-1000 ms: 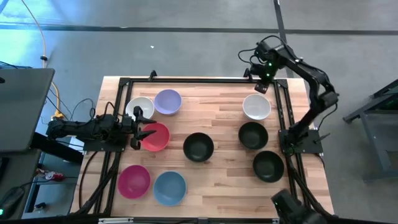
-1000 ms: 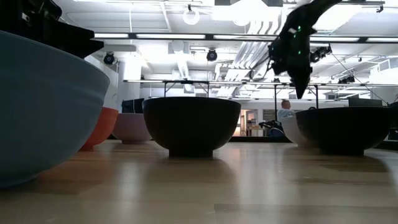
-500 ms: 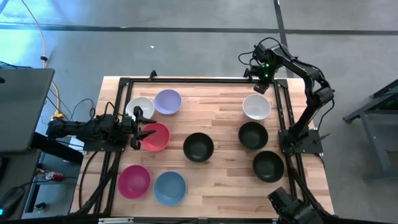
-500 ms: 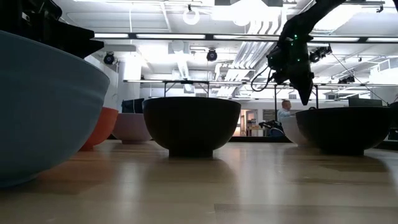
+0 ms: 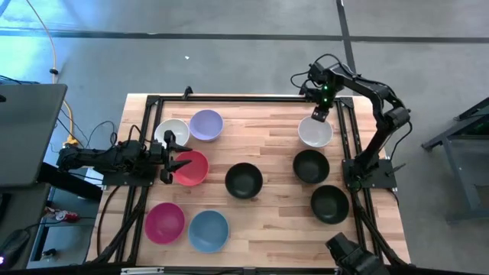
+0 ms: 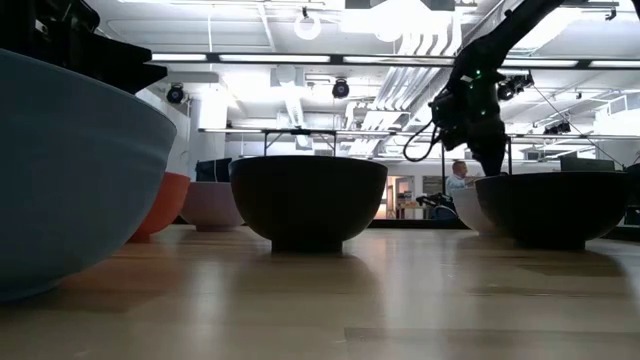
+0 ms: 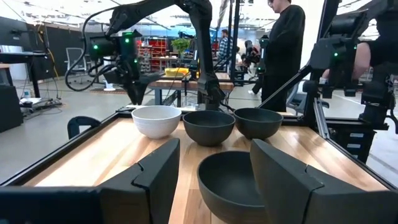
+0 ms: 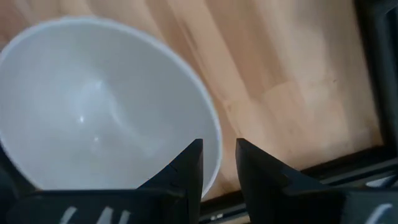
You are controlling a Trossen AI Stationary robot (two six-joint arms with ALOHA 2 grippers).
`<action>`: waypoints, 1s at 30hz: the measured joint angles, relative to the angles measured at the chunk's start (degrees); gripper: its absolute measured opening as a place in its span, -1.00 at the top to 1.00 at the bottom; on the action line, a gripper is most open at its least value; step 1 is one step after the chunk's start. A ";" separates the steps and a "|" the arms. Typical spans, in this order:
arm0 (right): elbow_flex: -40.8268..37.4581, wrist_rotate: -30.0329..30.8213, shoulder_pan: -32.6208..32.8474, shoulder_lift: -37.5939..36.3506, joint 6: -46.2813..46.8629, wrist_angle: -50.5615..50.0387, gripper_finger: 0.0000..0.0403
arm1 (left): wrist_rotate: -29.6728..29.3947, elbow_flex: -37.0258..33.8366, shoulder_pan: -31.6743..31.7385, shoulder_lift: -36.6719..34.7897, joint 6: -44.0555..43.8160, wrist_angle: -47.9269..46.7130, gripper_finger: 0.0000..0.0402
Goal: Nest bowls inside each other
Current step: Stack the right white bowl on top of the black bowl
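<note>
Right tool (image 8: 217, 163) parted, straddling rim of upright white bowl (image 5: 315, 131), mouth up; round, no long axis.

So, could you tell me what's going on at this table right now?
The right gripper is poised over the far rim of a white bowl, fingers open astride that rim, nothing gripped yet. The left gripper waits open by the red bowl. All nine bowls stand separately on the table; none are nested.
</note>
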 joint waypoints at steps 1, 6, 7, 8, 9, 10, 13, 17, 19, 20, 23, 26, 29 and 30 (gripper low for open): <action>0.00 0.00 0.00 0.00 0.01 0.70 0.58 | 0.00 0.00 -0.01 0.00 -0.14 0.00 0.07; 0.00 -0.02 0.00 -0.02 -0.01 3.12 0.58 | 0.04 0.00 -0.02 -0.01 -0.64 0.00 0.07; 0.00 -0.02 0.00 -0.02 -0.01 3.24 0.58 | 0.04 0.00 -0.01 0.00 -0.63 0.00 0.07; 0.00 -0.02 0.01 -0.02 -0.01 3.28 0.58 | 0.04 0.00 -0.02 -0.01 -0.58 0.00 0.07; 0.00 -0.06 0.02 -0.02 -0.01 3.35 0.58 | 0.04 0.00 -0.01 0.00 -0.52 0.00 0.07; 0.00 -0.13 0.02 -0.02 -0.01 3.43 0.58 | 0.04 0.00 -0.02 0.00 -0.52 0.00 0.07; 0.00 -0.52 0.02 -0.02 -0.05 3.25 0.58 | 0.07 0.00 -0.01 0.00 -0.49 0.00 0.07; -0.16 -0.74 0.06 -0.03 -0.42 3.18 0.58 | 0.17 0.00 0.00 0.00 -0.47 0.00 0.07; -1.10 -1.07 0.24 -0.07 -0.95 3.35 0.58 | 0.17 0.00 0.00 -0.01 -0.45 0.00 0.07; -1.85 -1.07 0.31 -0.07 -1.42 3.48 0.58 | 0.17 0.00 0.00 0.00 -0.47 0.00 0.07; -3.72 -0.18 0.42 -0.07 -2.59 4.55 0.58 | 0.17 0.00 0.00 0.00 -0.45 0.00 0.07; -4.11 -0.24 0.41 -0.07 -2.57 5.42 0.58 | 0.15 0.00 -0.01 0.00 -0.45 0.00 0.07; -4.11 -0.38 0.39 -0.07 -2.57 5.76 0.58 | 0.15 0.00 -0.01 0.00 -0.45 0.00 0.07; -4.11 -0.39 0.39 -0.07 -2.57 5.79 0.58 | 0.15 0.00 -0.02 0.00 -0.45 0.00 0.07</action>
